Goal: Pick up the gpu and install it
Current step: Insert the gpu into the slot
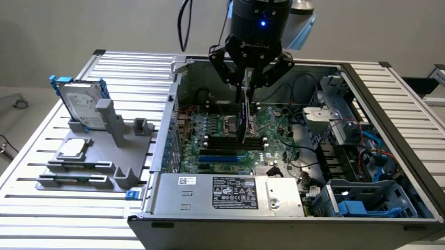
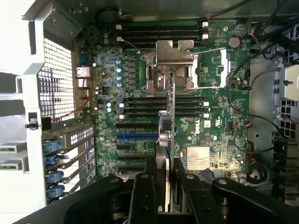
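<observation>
The gpu (image 1: 244,117) hangs edge-down over the green motherboard (image 1: 278,148) inside the open computer case (image 1: 167,135). My gripper (image 1: 247,83) is shut on its top edge. In the wrist view the gpu (image 2: 171,135) shows edge-on as a thin green board with a silver bracket. It runs out from between my gripper (image 2: 164,189) and its black fingers (image 2: 142,196), above the black and blue expansion slots (image 2: 135,136). I cannot tell whether the card's lower edge touches a slot.
A grey fixture (image 1: 97,172) at the exterior view's left carries a silver hard drive in a blue frame (image 1: 80,101) and a square CPU chip (image 1: 73,150). Inside the case are the power supply (image 1: 230,192), a drive cage (image 1: 361,203), cables (image 1: 368,146) and the CPU socket (image 2: 175,70).
</observation>
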